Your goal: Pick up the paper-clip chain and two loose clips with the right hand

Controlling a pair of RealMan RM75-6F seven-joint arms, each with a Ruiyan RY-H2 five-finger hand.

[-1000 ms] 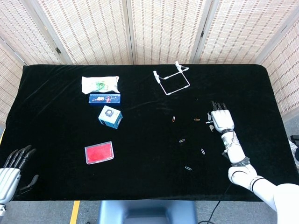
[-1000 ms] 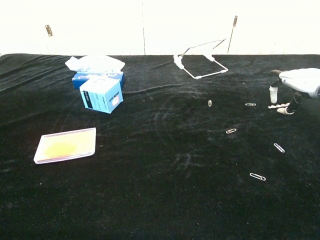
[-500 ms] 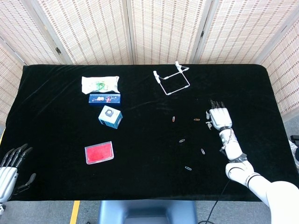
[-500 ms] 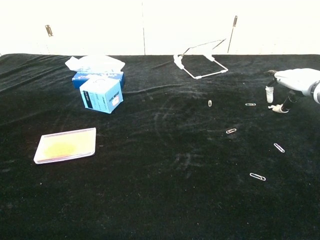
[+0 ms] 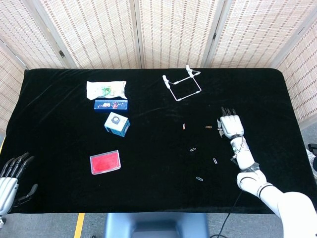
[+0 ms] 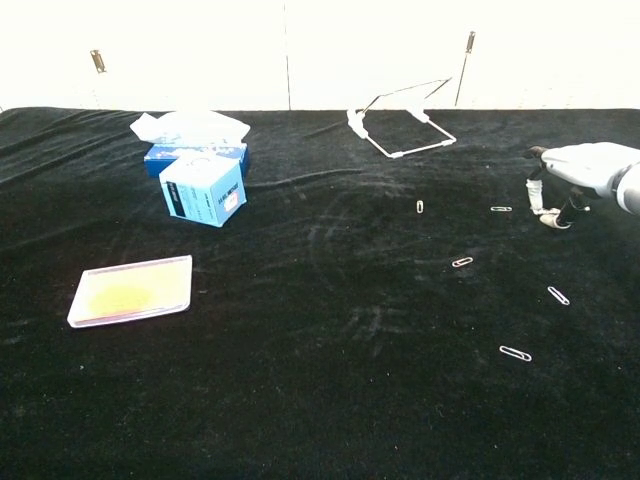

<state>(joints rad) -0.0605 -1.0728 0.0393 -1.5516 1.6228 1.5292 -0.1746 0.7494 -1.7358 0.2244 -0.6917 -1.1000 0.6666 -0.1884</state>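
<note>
A staged lab or test workspace is suggested rather than a home. A table (image 5: 148, 198) is draped in black velvet-like cloth, and it is enclosed behind by woven folding screens (image 5: 173, 29) on white frames. Small office goods are laid out on it: paper clips (image 6: 515, 353), a blue box (image 6: 203, 190), a red card case (image 5: 104, 162).

black table (image 5: 148, 163) carries 5 paper clips (image 5: 193, 149), boxes (image 5: 117, 123).

Bare black cloth (image 5: 148, 148) lies between the boxes (image 5: 117, 124) and scattered clips (image 5: 193, 149).
</note>
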